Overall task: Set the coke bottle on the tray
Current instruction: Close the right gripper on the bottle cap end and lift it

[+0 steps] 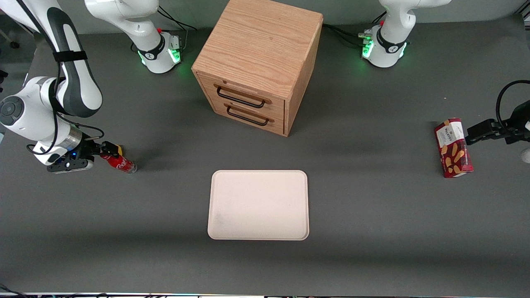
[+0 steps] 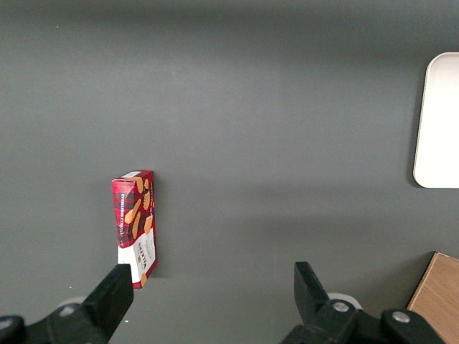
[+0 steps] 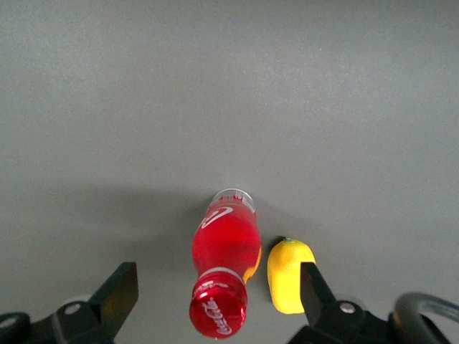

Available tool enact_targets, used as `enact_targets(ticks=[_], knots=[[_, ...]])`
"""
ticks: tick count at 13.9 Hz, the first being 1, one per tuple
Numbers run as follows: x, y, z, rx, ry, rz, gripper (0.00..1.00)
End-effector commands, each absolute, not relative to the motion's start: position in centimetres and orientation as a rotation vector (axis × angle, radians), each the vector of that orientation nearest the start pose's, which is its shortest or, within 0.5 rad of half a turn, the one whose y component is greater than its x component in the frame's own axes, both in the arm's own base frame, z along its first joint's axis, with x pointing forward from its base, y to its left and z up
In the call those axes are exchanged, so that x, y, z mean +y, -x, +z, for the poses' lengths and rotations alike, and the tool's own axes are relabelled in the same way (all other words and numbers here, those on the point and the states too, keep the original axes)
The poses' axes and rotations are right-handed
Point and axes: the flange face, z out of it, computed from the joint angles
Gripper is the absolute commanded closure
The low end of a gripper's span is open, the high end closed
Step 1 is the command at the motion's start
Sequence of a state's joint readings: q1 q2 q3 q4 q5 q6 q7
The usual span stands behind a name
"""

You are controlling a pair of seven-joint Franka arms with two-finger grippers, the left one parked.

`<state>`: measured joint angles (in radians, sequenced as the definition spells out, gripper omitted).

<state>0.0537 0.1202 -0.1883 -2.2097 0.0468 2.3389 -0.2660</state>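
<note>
The gripper (image 1: pixel 96 156) sits low over the tabletop (image 1: pixel 372 215) at the working arm's end. Its 2 fingers (image 3: pixel 118 290) are spread wide apart, and they hold nothing.

The coke bottle (image 1: pixel 119 162) stands between those 2 fingers. In the right wrist view its red cap (image 3: pixel 217 312) is closest to the gripper and its clear base (image 3: pixel 234 196) rests on the tabletop farther out. There is a gap on each side of the coke bottle, so the fingers do not touch it.

A small yellow thing (image 3: pixel 288 274) lies just beside the coke bottle. It sits lower than the open gripper, close to 1 finger in the right wrist view. It could get pinched along with the coke bottle if the gripper closes lower down, so this is something to watch.

The tray (image 1: pixel 258 205) lies flat on the tabletop, well apart from the gripper, toward the middle of the tabletop and nearer to the front camera. Nothing is on it.

So the task looks like it is only at its start. The gripper is lined up with the coke bottle, which seems to be the 1 part done. The grab is not yet made. After that, the coke bottle has to be lifted, carried over to the tray, set down on it and let go.

A wooden drawer box (image 1: pixel 258 62) stands farther from the front camera than the tray. A red snack box (image 1: pixel 453 148) lies toward the parked arm's end.
</note>
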Motion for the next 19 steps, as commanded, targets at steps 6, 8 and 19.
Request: enact_targets(ticks=[6,8,19], knots=[[-6.9,-53.4,32.5,-0.186,3.105,-0.020,0.30],[-6.7,-53.3,32.5,-0.191,3.099,0.010,0.74],[-6.5,-56.3,39.3,-0.226,3.092,0.044,1.00]])
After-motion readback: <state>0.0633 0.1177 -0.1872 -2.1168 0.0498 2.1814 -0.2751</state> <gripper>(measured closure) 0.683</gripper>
